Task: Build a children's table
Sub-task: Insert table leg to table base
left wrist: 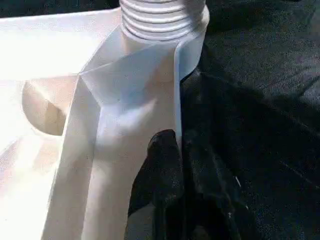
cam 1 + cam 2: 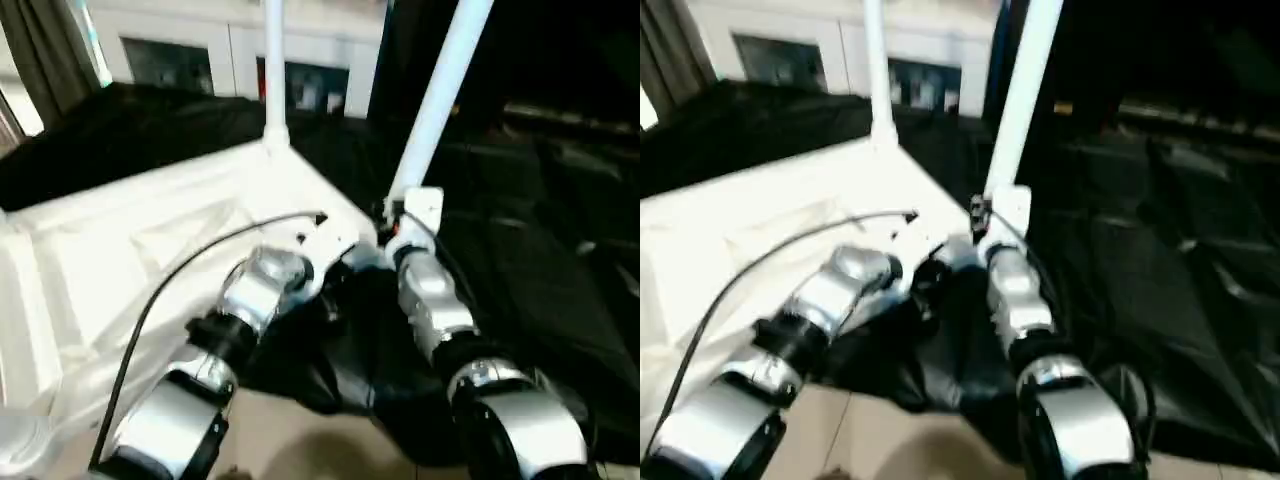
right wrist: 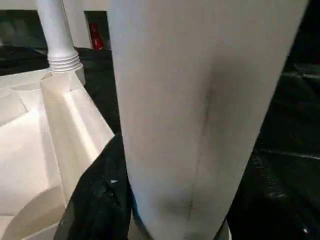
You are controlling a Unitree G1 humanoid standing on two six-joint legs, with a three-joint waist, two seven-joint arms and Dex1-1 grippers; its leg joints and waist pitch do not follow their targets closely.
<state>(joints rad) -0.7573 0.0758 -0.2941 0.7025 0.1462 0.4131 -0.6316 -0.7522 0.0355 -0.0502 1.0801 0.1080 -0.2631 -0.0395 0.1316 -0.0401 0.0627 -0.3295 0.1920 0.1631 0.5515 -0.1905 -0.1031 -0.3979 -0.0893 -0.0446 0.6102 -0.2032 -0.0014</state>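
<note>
Holding a loose leg (image 2: pixel 440 100) tilted, the right gripper (image 3: pixel 165 220) has its fingers clamped round the tube, likely lining it up for a corner socket. The table top (image 2: pixel 130 250) lies ribbed side up on black cloth (image 2: pixel 540 280), one fitted leg (image 2: pixel 273 70) already upright at its far corner. The left gripper (image 1: pixel 167 165), one finger on each side, grips the top's edge wall, seemingly steadying it.

No readable text, labels, brands, numbers or signs anywhere; all surfaces in view are plain or too blurred.
</note>
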